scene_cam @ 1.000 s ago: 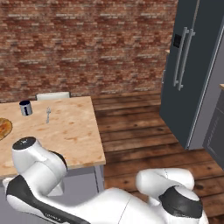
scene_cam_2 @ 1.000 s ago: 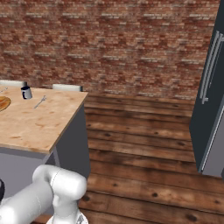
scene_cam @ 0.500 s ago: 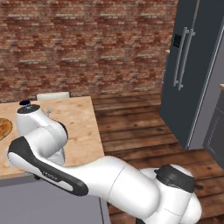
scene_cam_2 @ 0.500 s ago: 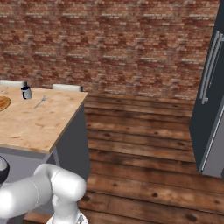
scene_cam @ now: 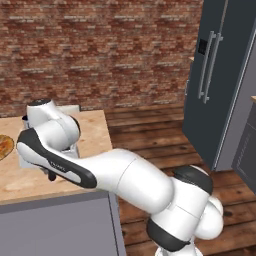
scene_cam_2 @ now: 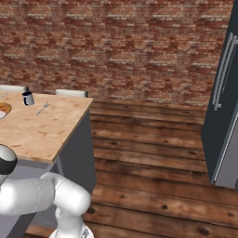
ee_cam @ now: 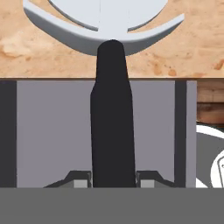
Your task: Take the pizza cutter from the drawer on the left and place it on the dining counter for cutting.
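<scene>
Over the pale wood-grain dining counter (ee_cam: 43, 48), gripper (ee_cam: 111, 179) clamps the black-handled pizza cutter (ee_cam: 111, 131), its silver wheel cut off at frame top.

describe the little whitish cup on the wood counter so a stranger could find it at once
Start at the dining counter, the pale wood-grain top before the brick wall. Along its far edge stands a small whitish mug with a dark blue inside, upright. A thin silvery utensil lies flat just beside it; the mug is the one standing thing.
</scene>
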